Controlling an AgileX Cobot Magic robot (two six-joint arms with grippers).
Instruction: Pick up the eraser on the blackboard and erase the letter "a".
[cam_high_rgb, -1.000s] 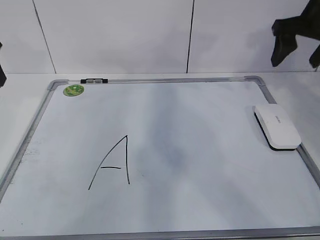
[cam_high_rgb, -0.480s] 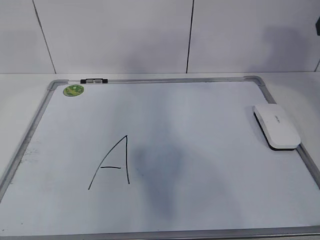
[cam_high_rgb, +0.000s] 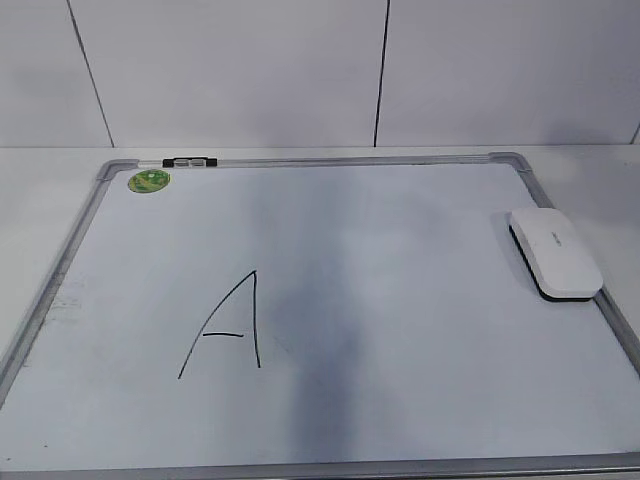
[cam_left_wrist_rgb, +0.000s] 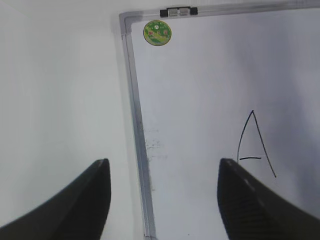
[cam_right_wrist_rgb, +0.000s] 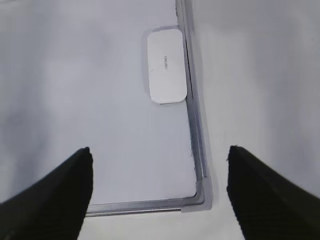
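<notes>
The white eraser (cam_high_rgb: 555, 252) lies on the blackboard (cam_high_rgb: 420, 230) against its right frame; it also shows in the right wrist view (cam_right_wrist_rgb: 166, 65). A large capital "A" (cam_high_rgb: 225, 330) is drawn left of centre and shows in the left wrist view (cam_left_wrist_rgb: 255, 145). No small lowercase "a" shows in any view. My right gripper (cam_right_wrist_rgb: 159, 150) is open and empty, high above the board's corner (cam_right_wrist_rgb: 200, 197), with the eraser ahead of it. My left gripper (cam_left_wrist_rgb: 163, 165) is open and empty, high above the board's left frame (cam_left_wrist_rgb: 137, 150). Neither gripper shows in the exterior view.
A round green sticker (cam_high_rgb: 148, 181) sits in the board's far left corner, with a small black-and-silver clip (cam_high_rgb: 188, 160) on the far frame beside it. White table surrounds the board. A white panelled wall (cam_high_rgb: 300, 70) stands behind.
The dark right gripper at the exterior view's top right has risen out of view. The soft shadow on the board has shifted toward the middle front.
</notes>
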